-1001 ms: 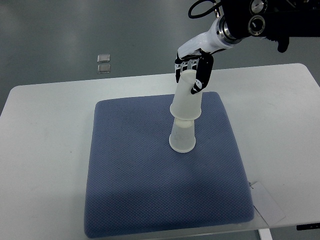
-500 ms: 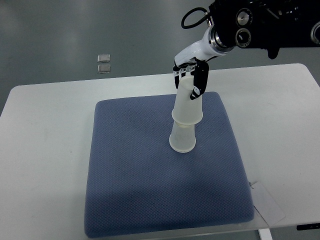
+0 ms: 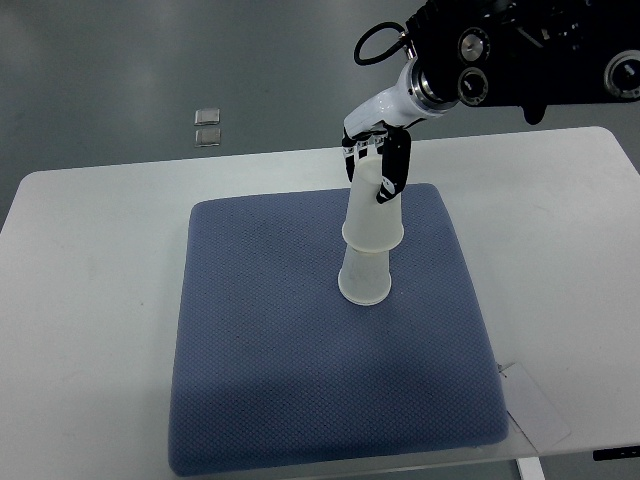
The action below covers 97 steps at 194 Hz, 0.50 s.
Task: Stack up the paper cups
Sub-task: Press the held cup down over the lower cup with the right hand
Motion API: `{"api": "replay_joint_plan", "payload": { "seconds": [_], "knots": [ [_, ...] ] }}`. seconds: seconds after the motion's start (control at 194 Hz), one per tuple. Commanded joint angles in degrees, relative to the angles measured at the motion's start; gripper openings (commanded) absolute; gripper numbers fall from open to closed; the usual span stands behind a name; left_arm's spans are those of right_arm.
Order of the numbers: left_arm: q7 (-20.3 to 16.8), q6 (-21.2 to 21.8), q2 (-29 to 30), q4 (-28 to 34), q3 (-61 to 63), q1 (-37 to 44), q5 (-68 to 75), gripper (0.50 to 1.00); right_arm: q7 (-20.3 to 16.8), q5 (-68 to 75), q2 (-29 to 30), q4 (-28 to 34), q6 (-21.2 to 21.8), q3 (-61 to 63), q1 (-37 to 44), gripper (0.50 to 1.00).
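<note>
Seen from the top view, steeply down onto a white table carrying a blue-grey textured mat over most of its middle. Near the mat's centre, slightly toward the far side, stands an upside-down translucent lower cup, wide rim down on the mat. Over its upturned base sits an upper cup, also inverted, its wide rim ringing the top of the lower cup, its narrow end pointing up and away; leans a little off vertical, tipped toward the far edge of the mat. Reaching in from the upper right edge, a black and white arm ending in the right hand, fingers curled around the narrow upper end of the upper cup, dark fingertips pressed on its right side and more fingers visible behind its top, so closed on that cup. A black cable loop rising beside the wrist. Beyond the table, on the grey floor, two small pale square objects lying one just above the other. At the near right corner of the table, a white card lying flat beside the mat's corner. No left arm anywhere in frame.
</note>
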Motion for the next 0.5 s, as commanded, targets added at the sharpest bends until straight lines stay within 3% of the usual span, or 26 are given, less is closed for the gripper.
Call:
{"api": "replay_joint_plan", "payload": {
  "seconds": [0.0, 0.495],
  "knots": [
    [-0.01, 0.00, 0.00, 0.00, 0.00, 0.00, 0.00, 1.000, -0.01, 0.01, 0.09, 0.00, -0.06, 0.00, 0.00, 0.592],
    [-0.01, 0.00, 0.00, 0.00, 0.00, 0.00, 0.00, 1.000, -0.01, 1.68, 0.00, 0.79, -1.90, -1.05, -0.18, 0.590]
  ]
}}
